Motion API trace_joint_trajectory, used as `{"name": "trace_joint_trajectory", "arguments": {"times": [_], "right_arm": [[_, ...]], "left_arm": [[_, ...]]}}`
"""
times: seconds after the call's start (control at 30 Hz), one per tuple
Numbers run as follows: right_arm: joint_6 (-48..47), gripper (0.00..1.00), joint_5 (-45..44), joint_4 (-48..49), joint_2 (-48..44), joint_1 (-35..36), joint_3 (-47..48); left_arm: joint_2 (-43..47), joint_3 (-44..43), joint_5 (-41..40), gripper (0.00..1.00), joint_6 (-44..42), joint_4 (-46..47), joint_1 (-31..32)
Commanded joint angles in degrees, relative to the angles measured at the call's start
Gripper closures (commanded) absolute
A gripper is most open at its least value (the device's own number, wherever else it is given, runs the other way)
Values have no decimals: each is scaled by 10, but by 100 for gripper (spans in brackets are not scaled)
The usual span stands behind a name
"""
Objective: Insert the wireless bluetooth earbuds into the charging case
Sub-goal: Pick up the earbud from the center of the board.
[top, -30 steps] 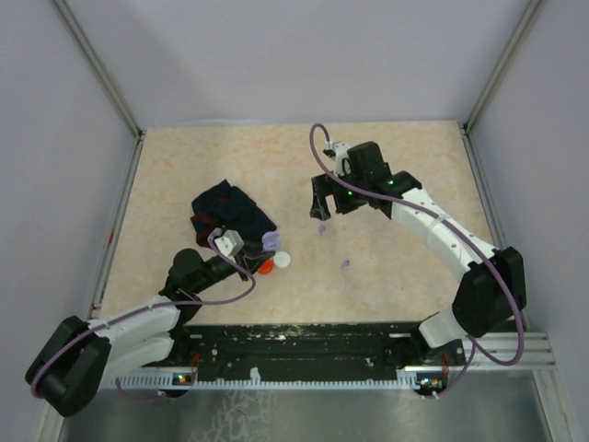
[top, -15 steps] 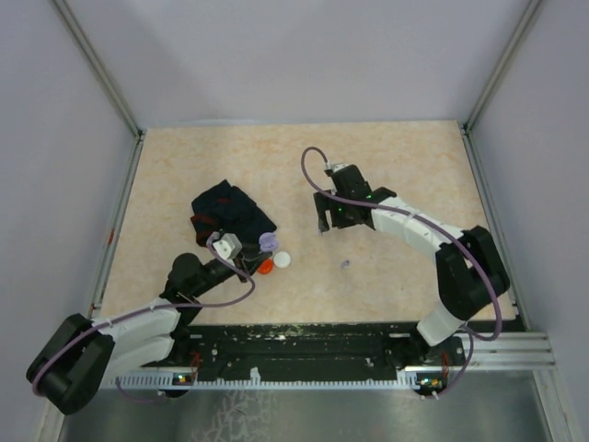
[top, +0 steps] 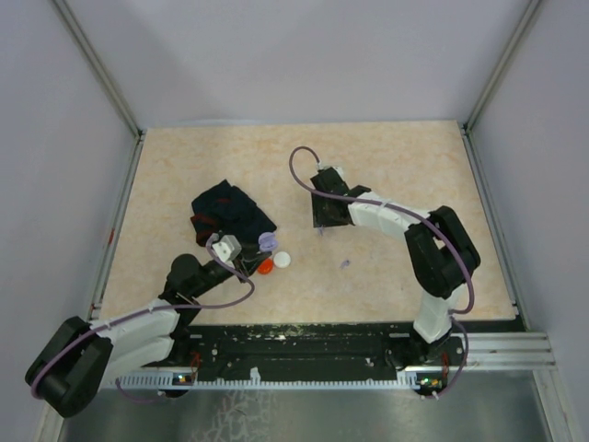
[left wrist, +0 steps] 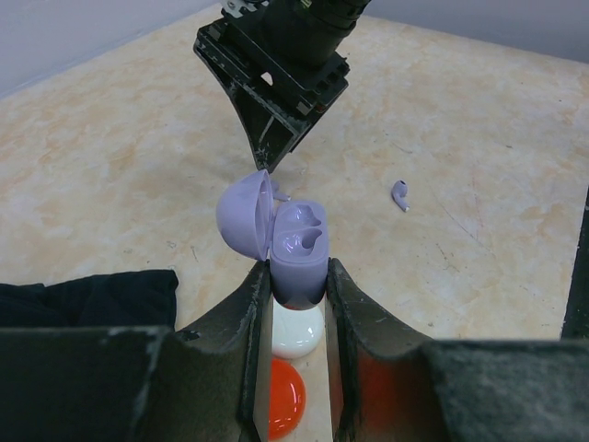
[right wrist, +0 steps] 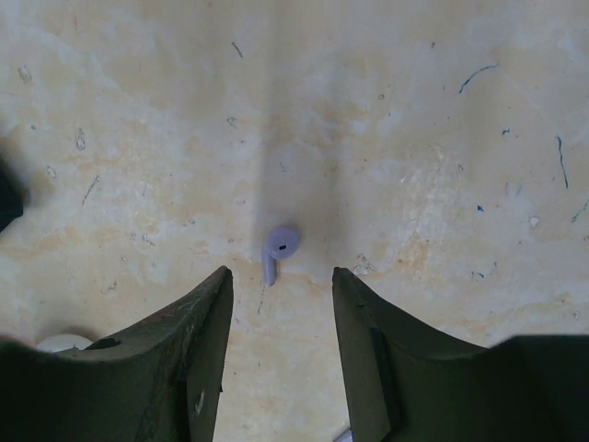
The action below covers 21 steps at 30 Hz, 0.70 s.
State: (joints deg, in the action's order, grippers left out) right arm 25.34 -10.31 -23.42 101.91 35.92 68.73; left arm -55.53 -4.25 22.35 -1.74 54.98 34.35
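Note:
My left gripper is shut on the lavender charging case, held upright with its lid hinged open to the left and both sockets empty. In the top view the case sits left of centre. My right gripper hovers low over the table, open, with a lavender earbud lying just beyond its fingertips, untouched. From the left wrist that gripper stands right behind the case. A second lavender earbud lies loose on the table further right, also visible from above.
A white round disc and a red one lie on the table under my left fingers. A dark cloth is bunched at the left. Grey walls enclose the beige tabletop.
My right arm has swung left and down onto the nearer earbud, and its jaws have narrowed. The left gripper and the case have stayed put.

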Motion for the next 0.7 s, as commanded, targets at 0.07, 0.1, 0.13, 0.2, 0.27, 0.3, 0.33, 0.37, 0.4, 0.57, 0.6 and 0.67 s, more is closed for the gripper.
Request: {"name": "trace_joint_trajectory", "arguments": {"times": [0.07, 0.1, 0.13, 0.2, 0.27, 0.3, 0.33, 0.37, 0.4, 0.57, 0.6, 0.67], "right_arm": [[32, 57, -25, 21, 26, 12, 45], [32, 58, -24, 19, 30, 12, 47], [33, 59, -26, 15, 35, 12, 50], [34, 60, -28, 12, 42, 13, 53], [35, 60, -29, 10, 49, 13, 53], [36, 60, -30, 10, 51, 13, 53], [35, 60, -31, 9, 53, 13, 54], [35, 61, -31, 9, 55, 14, 56], [34, 61, -32, 7, 58, 14, 58], [30, 64, -27, 2, 75, 14, 68], [30, 65, -26, 1, 78, 15, 70], [29, 67, -25, -1, 84, 17, 73]], "left_arm": [[-5, 3, 14, 100, -9, 6, -3], [-6, 3, 15, 100, -10, 6, -3], [-6, 3, 15, 100, -10, 6, -3], [-5, 3, 16, 100, -9, 5, -3], [-5, 3, 17, 100, -9, 5, -3], [-5, 2, 18, 100, -9, 5, -3], [-5, 2, 19, 100, -8, 5, -3], [-6, 1, 21, 100, -9, 6, -3], [-7, 1, 23, 100, -9, 5, -3], [-12, -2, 33, 100, -9, 4, -3], [-12, -3, 34, 100, -8, 3, -3], [-10, -3, 34, 100, -10, 2, -3]]}}
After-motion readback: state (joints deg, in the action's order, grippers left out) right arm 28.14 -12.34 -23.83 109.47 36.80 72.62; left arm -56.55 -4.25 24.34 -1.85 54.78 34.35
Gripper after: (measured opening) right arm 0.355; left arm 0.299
